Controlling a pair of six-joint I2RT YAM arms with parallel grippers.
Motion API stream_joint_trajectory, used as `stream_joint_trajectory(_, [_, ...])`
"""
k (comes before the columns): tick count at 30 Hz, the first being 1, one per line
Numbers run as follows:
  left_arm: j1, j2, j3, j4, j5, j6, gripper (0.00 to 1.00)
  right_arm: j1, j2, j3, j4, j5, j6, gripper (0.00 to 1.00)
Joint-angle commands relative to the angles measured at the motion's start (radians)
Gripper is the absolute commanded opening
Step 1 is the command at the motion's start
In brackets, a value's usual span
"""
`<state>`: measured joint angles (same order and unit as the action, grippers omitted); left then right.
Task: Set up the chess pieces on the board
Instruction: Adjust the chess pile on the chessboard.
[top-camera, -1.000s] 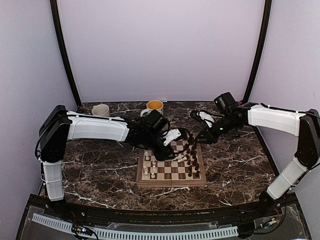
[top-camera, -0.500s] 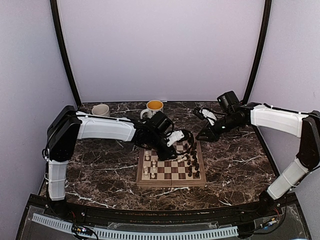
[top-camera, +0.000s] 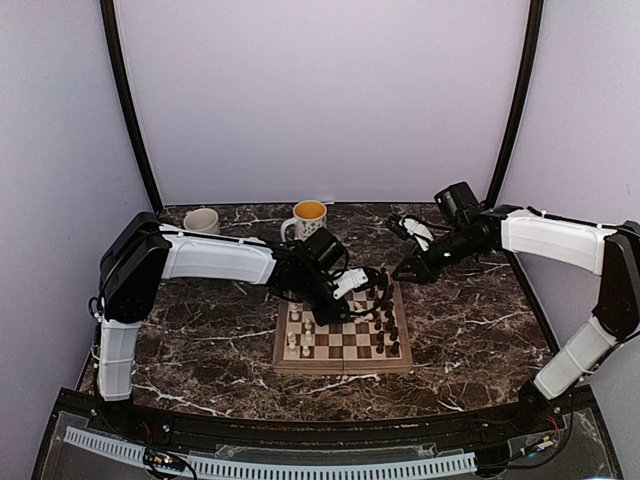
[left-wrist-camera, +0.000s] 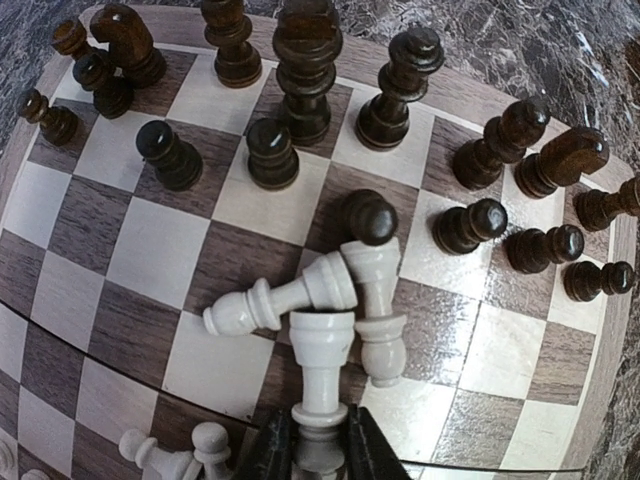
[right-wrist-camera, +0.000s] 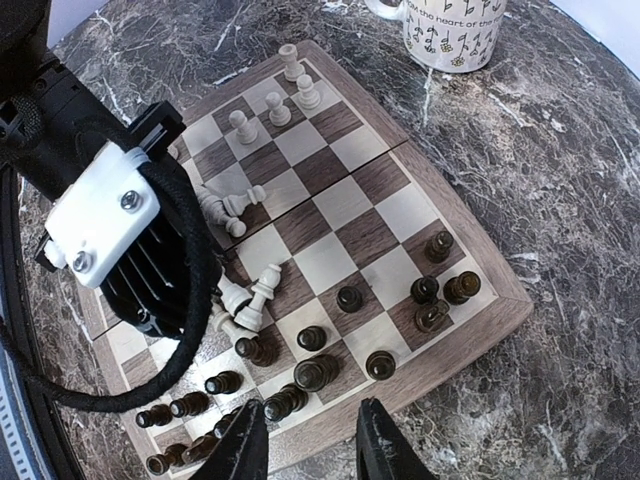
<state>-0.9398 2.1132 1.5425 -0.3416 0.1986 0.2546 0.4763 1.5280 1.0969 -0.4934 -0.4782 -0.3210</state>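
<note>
**A:** At the middle of the dark marble table, between the two arms, lies the wooden chessboard (top-camera: 340, 366). Which step is under way?

**B:** A pick-up, I judge. The left gripper (left-wrist-camera: 320, 442) is closing on the head of a toppled cream-white piece (left-wrist-camera: 322, 350) with a flared base. That piece touches two toppled cream pieces (left-wrist-camera: 270, 305). A standing dark pawn (left-wrist-camera: 368, 216) is just beside the heap.

**A:** And the other arm?

**B:** The right gripper (right-wrist-camera: 312, 445) hovers above the board's dark end. Its fingers are apart and hold nothing.

**A:** What does the next move call for?

**B:** Probably a clean, straight lift, so the leaning neighbours and the pawn are not knocked. After that comes a carry to the cream side, where the piece must be set upright on its own square.

**A:** How do the pieces look overall?

**B:** They are small turned wooden figures. The dark pieces (left-wrist-camera: 300, 60) mostly stand in two crowded rows at one end. Only a few standing cream pieces (right-wrist-camera: 290, 85) are at the other end, and several lie on their sides. Much remains to arrange.
</note>
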Motion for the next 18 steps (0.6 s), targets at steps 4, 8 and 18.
stream_joint_trajectory(4, [-0.002, -0.041, -0.039, -0.080, -0.016, -0.003, 0.14, -0.008, 0.015, -0.005, 0.015, -0.027, -0.010, 0.31])
stream_joint_trajectory(8, [-0.002, -0.089, -0.102, -0.042, -0.028, -0.019, 0.12, -0.008, 0.029, -0.002, 0.014, -0.059, -0.010, 0.31])
stream_joint_trajectory(18, [-0.002, -0.150, -0.194, 0.094, -0.035, -0.040, 0.08, 0.053, 0.173, 0.105, -0.051, -0.089, 0.006, 0.30])
